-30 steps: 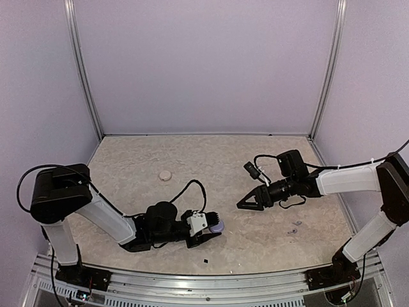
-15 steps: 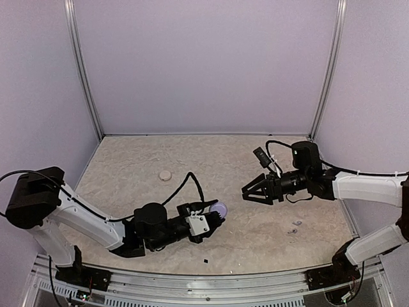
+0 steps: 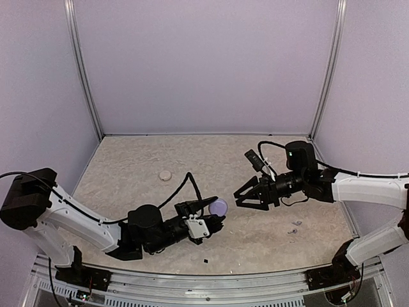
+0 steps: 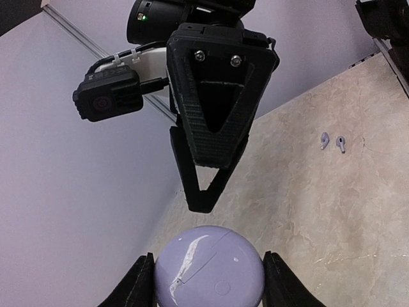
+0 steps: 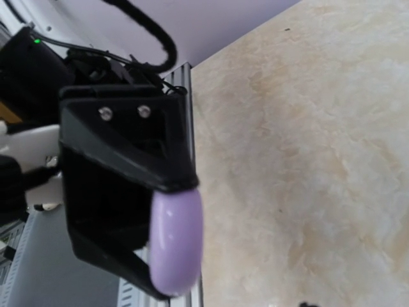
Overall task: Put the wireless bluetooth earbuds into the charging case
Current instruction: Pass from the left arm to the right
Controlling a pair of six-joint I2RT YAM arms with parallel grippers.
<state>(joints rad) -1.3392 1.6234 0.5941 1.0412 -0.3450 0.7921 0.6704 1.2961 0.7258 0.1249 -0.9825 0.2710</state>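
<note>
My left gripper (image 3: 216, 211) is shut on a round lilac charging case (image 3: 218, 206) and holds it above the table, lid closed. In the left wrist view the case (image 4: 209, 265) sits between my two fingers (image 4: 142, 284). My right gripper (image 3: 240, 199) is open and empty, just right of the case, its tips pointing at it; it also shows in the left wrist view (image 4: 201, 201). The right wrist view shows the case (image 5: 176, 240) edge-on, and my own right fingers are out of that view. Two tiny pale earbuds (image 3: 294, 226) lie on the table right of centre, also in the left wrist view (image 4: 332, 141).
A second, pale round case (image 3: 165, 174) lies on the table at the back left. A tiny black bit (image 3: 206, 261) lies near the front edge. The metal front rail (image 3: 192, 284) runs below the arms.
My left gripper has lifted the lilac case and carried it slightly right and up. My right gripper rose and pulled back, then came left and down close to the case.
</note>
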